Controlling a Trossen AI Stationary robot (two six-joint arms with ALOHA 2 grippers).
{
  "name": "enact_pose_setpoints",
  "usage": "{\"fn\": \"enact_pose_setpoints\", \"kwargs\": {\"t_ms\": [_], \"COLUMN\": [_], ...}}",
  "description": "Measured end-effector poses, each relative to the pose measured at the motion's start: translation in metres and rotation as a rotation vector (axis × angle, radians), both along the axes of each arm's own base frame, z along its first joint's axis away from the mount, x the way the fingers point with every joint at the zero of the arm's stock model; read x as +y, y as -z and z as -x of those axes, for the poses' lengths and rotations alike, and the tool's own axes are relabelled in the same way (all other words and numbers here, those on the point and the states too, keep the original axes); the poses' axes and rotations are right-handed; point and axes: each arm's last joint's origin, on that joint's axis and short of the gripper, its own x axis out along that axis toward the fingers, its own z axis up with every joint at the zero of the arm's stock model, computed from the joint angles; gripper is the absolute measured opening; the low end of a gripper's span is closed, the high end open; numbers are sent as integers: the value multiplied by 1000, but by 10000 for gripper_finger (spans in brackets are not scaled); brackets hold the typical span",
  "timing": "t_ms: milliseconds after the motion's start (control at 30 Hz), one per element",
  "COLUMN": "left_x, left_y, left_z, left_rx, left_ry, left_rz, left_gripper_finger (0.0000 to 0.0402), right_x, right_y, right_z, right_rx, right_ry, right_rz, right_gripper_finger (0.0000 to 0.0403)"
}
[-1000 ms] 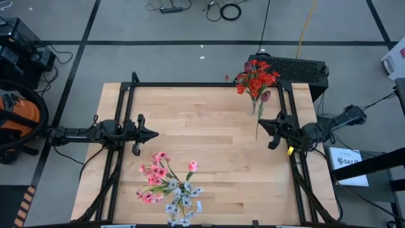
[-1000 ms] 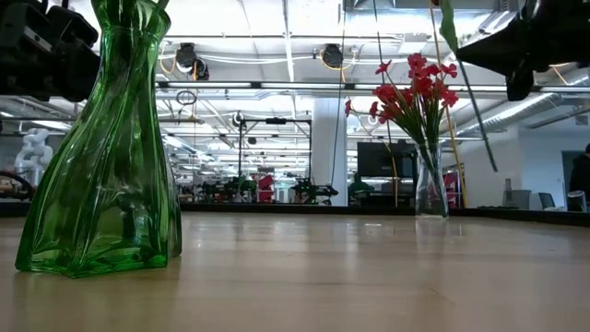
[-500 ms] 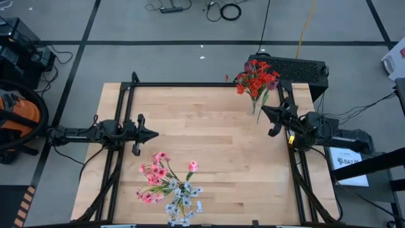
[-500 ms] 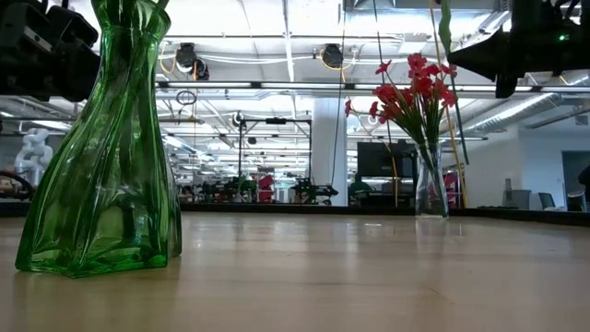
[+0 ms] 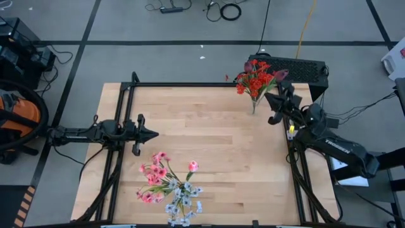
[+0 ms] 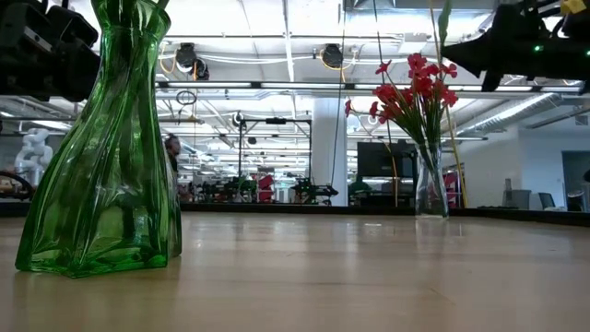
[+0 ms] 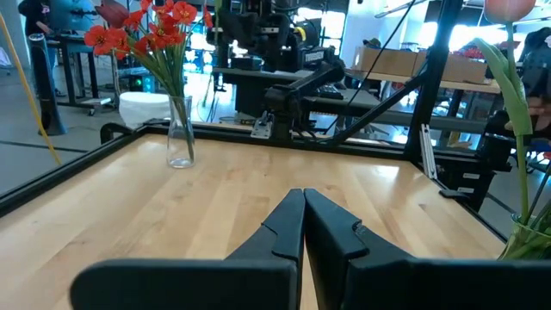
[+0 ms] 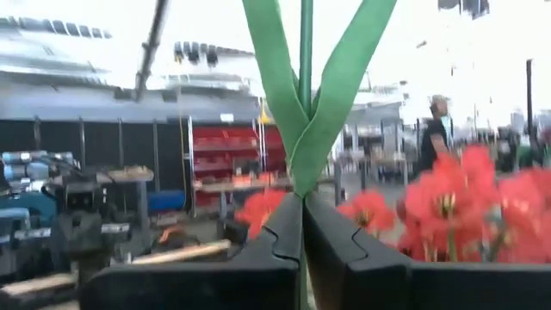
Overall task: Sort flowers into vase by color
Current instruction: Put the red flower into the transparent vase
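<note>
From above, the right gripper (image 5: 268, 100) is hanging beside the clear vase (image 5: 254, 106) of red flowers (image 5: 255, 81) at the table's (image 5: 209, 145) far right corner, its fingers pinching a dark maroon tulip by its stem; the step in hand looks like adding this stem to the red bunch, and the next move calls for bringing the stem's foot over the narrow mouth and lowering it. The left gripper (image 5: 152, 134) is waiting near the left edge, fingers together on nothing, while pink flowers (image 5: 154, 172) and whitish sprigs (image 5: 182, 204) are standing at the near edge. The low view is showing their green vase (image 6: 100, 157) and how high the right arm is holding the stem. The left wrist view is showing the closed, empty jaws. The right wrist view is showing the fingers clamping the tulip stem (image 8: 305, 52) just below its leaves.
</note>
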Motion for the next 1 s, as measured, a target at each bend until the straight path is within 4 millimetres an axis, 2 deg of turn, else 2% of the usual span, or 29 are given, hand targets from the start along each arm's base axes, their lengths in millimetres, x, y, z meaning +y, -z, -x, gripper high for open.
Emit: {"fn": "enact_pose_setpoints", "kwargs": {"t_ms": [200,600,800,1000], "left_x": [0,0,0,0], "left_y": [0,0,0,0], "left_z": [0,0,0,0], "left_rx": [0,0,0,0], "left_ry": [0,1,1,1], "left_rz": [0,0,0,0], "left_gripper_finger": [15,15,15,15], "right_x": [-9,-22,-26,-25], "right_y": [-5,5,16,39], "right_z": [-3,-7,-9,-2], "right_rx": [-78,46,119,59], "right_ry": [4,98,110,147], "right_rz": [140,166,121,69], "right_gripper_finger": [0,0,0,0]}}
